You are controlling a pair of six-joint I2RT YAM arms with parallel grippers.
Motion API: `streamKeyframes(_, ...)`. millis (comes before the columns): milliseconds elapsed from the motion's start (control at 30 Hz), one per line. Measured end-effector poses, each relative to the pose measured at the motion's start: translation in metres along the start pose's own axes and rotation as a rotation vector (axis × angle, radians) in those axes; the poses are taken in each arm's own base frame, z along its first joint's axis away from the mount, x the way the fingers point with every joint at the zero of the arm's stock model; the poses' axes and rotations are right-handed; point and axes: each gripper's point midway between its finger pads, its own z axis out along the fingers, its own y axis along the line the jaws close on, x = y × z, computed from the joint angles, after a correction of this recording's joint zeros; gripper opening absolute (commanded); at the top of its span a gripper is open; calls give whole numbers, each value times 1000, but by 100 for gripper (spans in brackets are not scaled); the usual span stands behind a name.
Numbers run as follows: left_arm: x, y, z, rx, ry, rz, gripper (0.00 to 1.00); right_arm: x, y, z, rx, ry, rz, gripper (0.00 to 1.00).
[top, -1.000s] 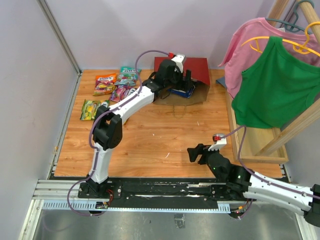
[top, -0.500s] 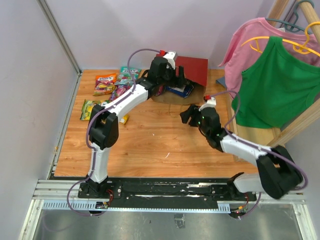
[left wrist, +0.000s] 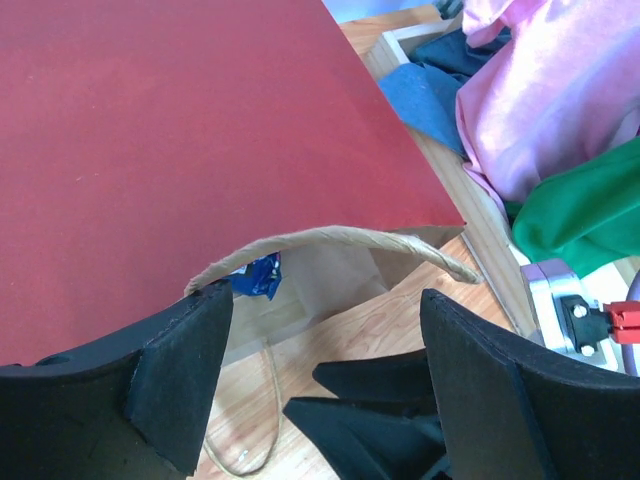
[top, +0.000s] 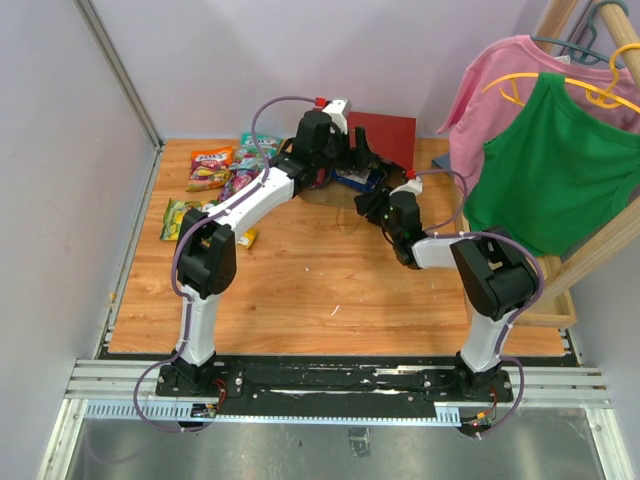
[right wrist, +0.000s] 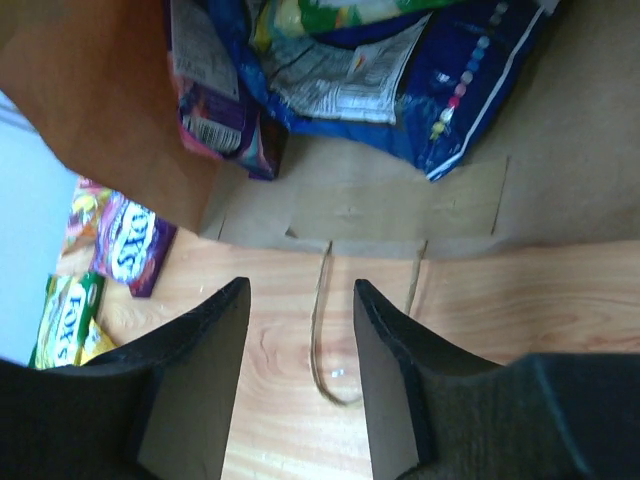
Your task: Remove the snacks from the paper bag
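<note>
left jaws: spread, straddling upper handle [left wrist: 340, 234] of paper bag [left wrist: 150, 150], apparently to prop mouth open | right jaws: part-spread, empty, at mouth | snacks: Doritos bag [right wrist: 480, 80] inside, just ahead of right jaws; packets [top: 210, 165] on bench [top: 300, 290], left of left jaws

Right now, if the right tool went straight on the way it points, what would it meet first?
Probably the handle loop lying just ahead, then the kraft floor of the paper bag. The blue snack bag sits deeper inside. Depth is unclear.
</note>
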Motion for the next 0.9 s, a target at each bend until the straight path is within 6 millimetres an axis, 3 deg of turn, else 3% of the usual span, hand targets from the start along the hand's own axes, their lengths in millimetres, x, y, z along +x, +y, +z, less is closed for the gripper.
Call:
streamKeyframes(333, 1, -4, 0, 23, 7, -5, 80, -19, -25, 20, 138, -141, 133, 49)
streamKeyframes(533, 5, -5, -1, 27, 25, -6, 80, -35, -29, 43, 152, -190, 171, 48)
streamKeyframes(733, 6, -5, -2, 28, 29, -13, 80, -22, -47, 62, 200, -176, 173, 42)
streamKeyframes(900, 2, -8, -2, 35, 26, -25, 80, -13, -58, 69, 269, -143, 188, 43)
